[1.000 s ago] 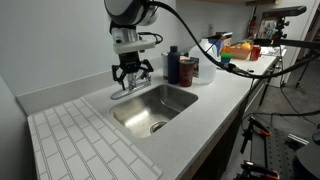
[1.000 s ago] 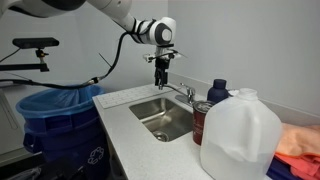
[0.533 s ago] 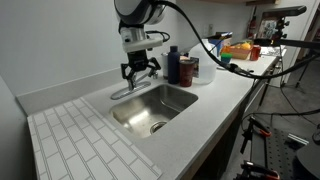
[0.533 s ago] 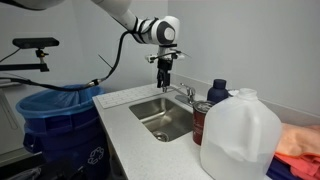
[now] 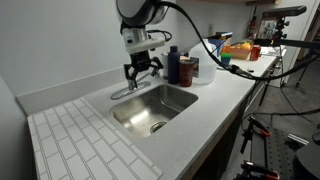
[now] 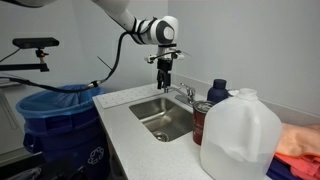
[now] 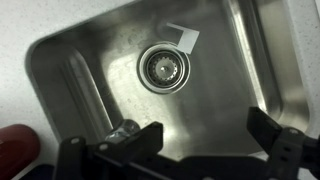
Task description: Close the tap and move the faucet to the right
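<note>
The white counter (image 5: pixel 222 92) is the biggest thing here. A steel sink (image 5: pixel 138 112) is set into it. The robot arm (image 5: pixel 139 12) reaches down to the back edge of the sink.

The gripper (image 5: pixel 143 69) hangs just above the chrome parts there. In the wrist view its two fingers are wide apart, and they hold nothing.

The faucet (image 5: pixel 120 93) is the long thin shiny tube. It sticks out along the back of the sink, toward the bottles. The tap (image 6: pixel 187 93) is the short flat handle on top of the little chrome base, right by the gripper. It is very small, so I cannot tell if it is up or down. I see no water running.

I think the robot is on the first step, closing the tap. Next it should come down gently and push the handle shut. Then it should nudge the faucet sideways, to the right.
</note>
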